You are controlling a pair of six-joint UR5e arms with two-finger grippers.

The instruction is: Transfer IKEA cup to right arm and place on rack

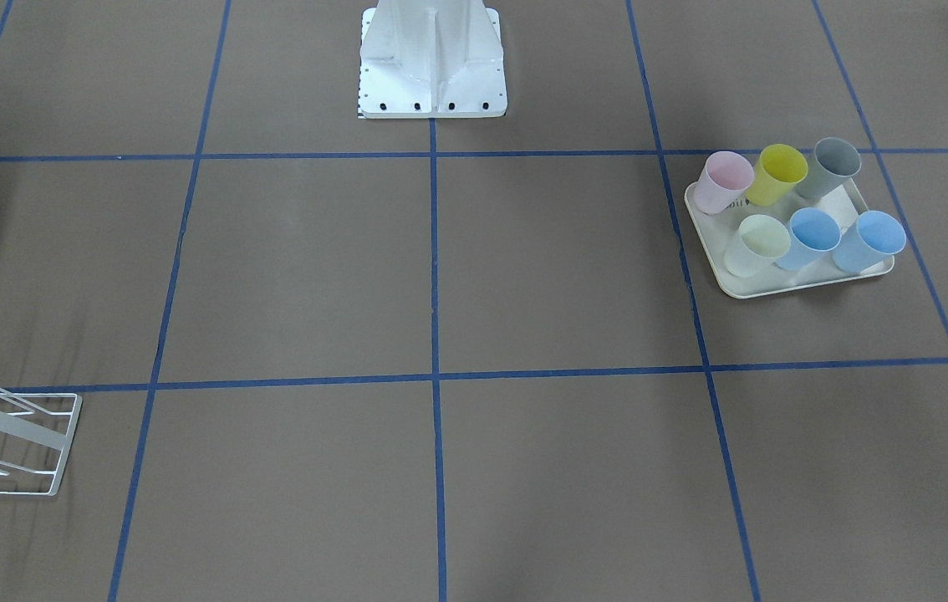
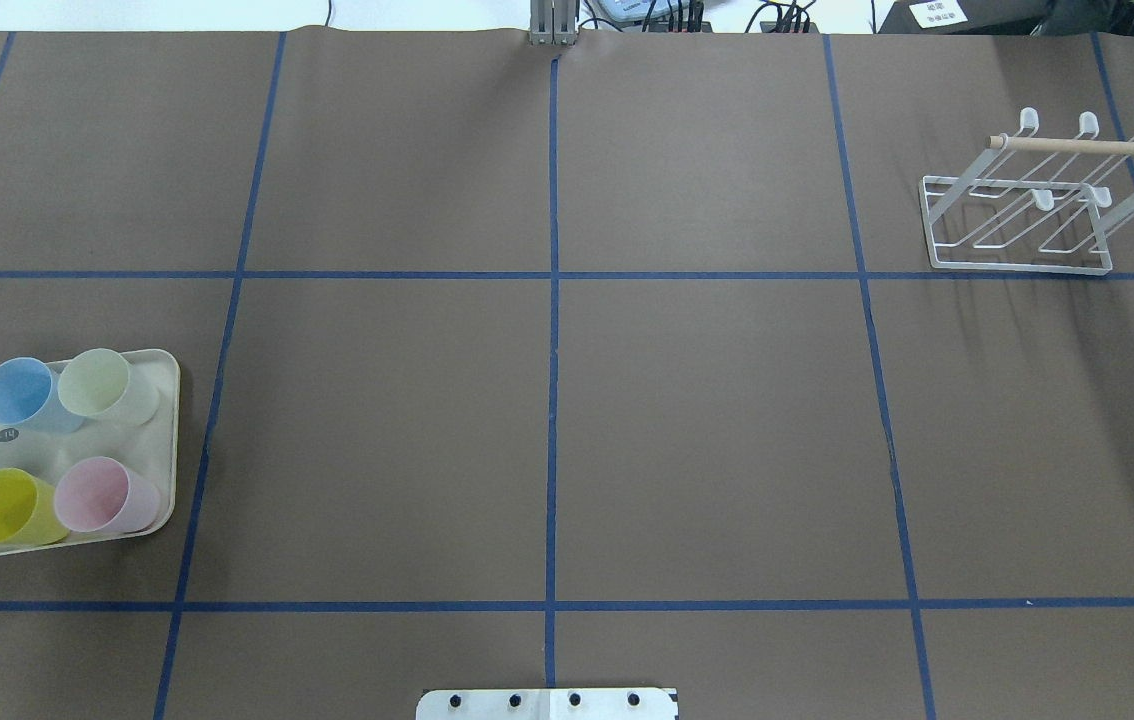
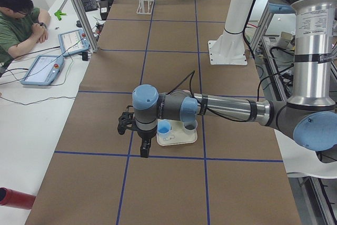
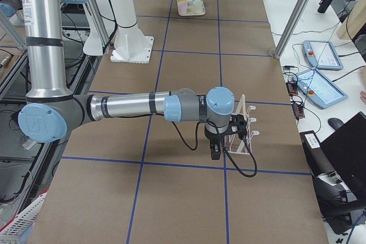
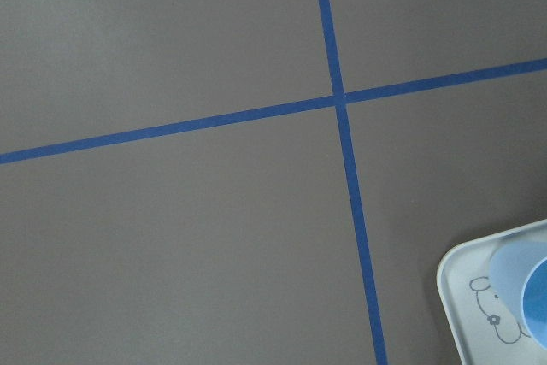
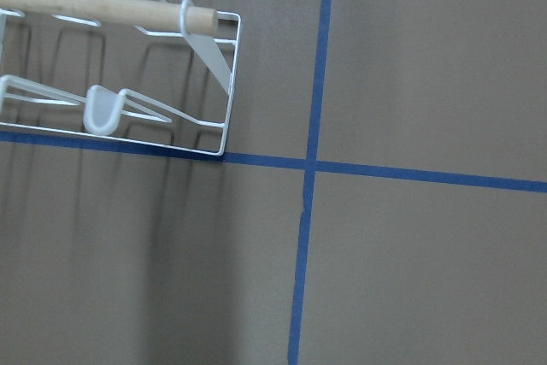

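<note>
on the cream tray (image 1: pixel 808 281) at the robot's left end of the table: six ikea cups (image 1: pixel 760 242), mouths up, in two rows of three. pink, yellow and grey in one row, pale green and two blue in the other. none lifted yet, and no way of picking out the one meant for the transfer. packed close, so little room for fingers between neighbours; probably easiest to take an outer one.

hovering just beside the tray, above bare table: left gripper (image 3: pixel 144 153), pointed straight down, nothing visible in it. cannot tell the width of its opening, since shown only from the side. placed there, by the look of it, for a short reach to the cups.

at the opposite end: white wire rack (image 2: pixel 1022 268), slanted prongs all bare, wooden dowel (image 2: pixel 1097 146) across the top. right arm (image 4: pixel 131 107) stretched low toward it, right gripper (image 4: pixel 215 151) just beside the rack, nothing seen in it, opening likewise impossible to judge.

between tray and rack only brown paper, blue tape lines (image 2: pixel 553 400) and the white pedestal base (image 1: pixel 432 84). nothing to block a mid-table hand-over. off the table, a seated person (image 3: pixel 21 22).
</note>
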